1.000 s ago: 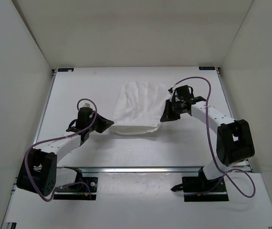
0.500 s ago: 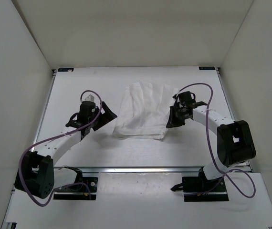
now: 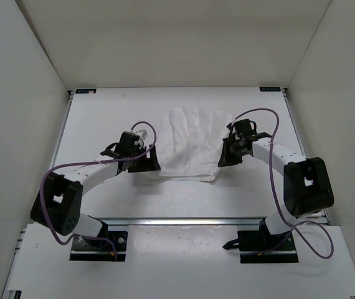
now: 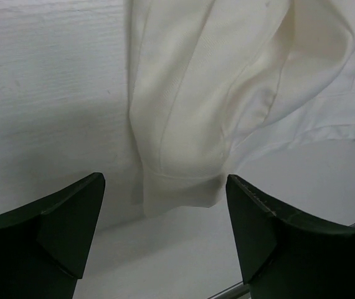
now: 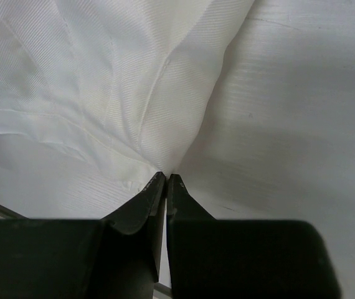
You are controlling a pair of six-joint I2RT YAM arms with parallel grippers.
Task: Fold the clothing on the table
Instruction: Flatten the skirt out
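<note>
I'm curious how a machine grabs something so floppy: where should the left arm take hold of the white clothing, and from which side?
Probably the near-left corner of the clothing, where a folded, hemmed end points toward the left arm's fingers. It lies flat on the table, so come down from above on the left, with the open fingers straddling that end.

From above, the left tool [image 3: 147,163] covers the near left corner of the clothing [image 3: 190,140], and the right tool [image 3: 226,159] hides part of its right edge. The left wrist view cuts the clothing off at top and right, the right wrist view at top and left. The fabric pinched between the right tool's tips is unseen.
</note>
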